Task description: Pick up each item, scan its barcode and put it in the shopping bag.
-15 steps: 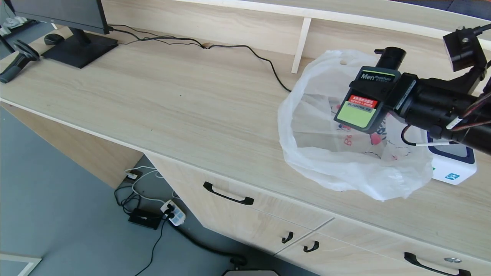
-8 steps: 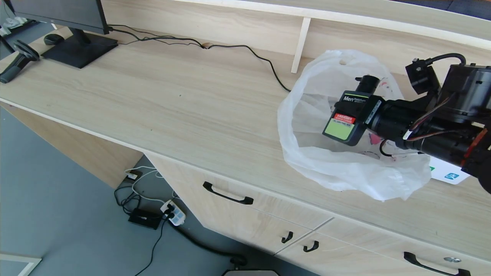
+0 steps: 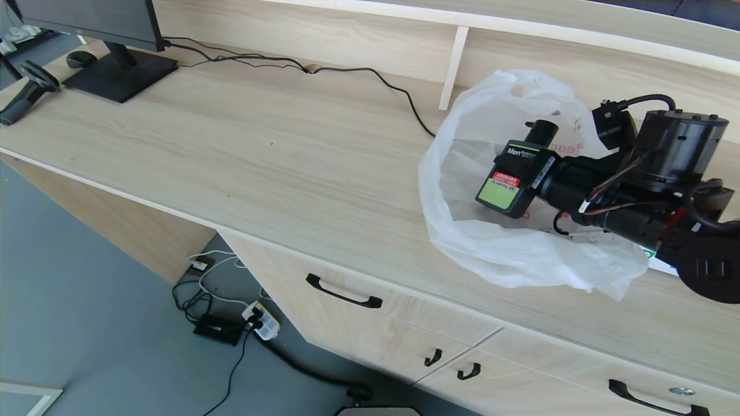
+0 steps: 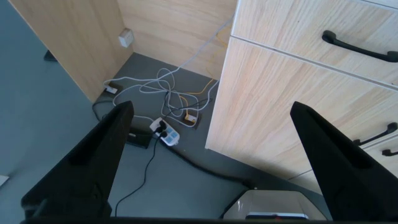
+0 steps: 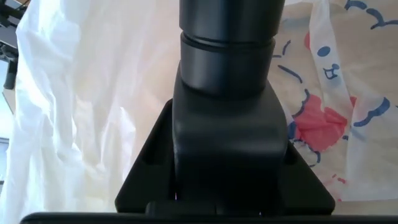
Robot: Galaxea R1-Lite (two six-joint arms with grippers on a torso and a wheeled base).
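The left tool (image 4: pixel 211 109) hangs below the front edge of the surface (image 3: pixel 260 150), on the near side of the shopping bag (image 3: pixel 491 260) and lower than it. Its fingers are spread wide, with nothing between them.

The shopping bag lies open on the surface, its mouth facing up and to the left. The right tool (image 3: pixel 540 176) reaches in from the bag's right side and is pressed onto the bottle (image 3: pixel 509 184). It holds the bottle inside the mouth, above the bag's floor.

Progress, as a judgement: the bagging step for this item is under way. The bottle is past the rim but is not yet released. What remains is to lower it, part the fingers and withdraw. Whether its barcode has been read cannot be told, nor whether other items lie in the bag.

The bottle is dark and flat-sided, with a round black cap. It carries a green label panel under a red band. It is tilted, with the cap pointing toward the bag's far wall.

A black handheld device (image 3: pixel 26 92), probably the scanner, lies far to the bag's left.
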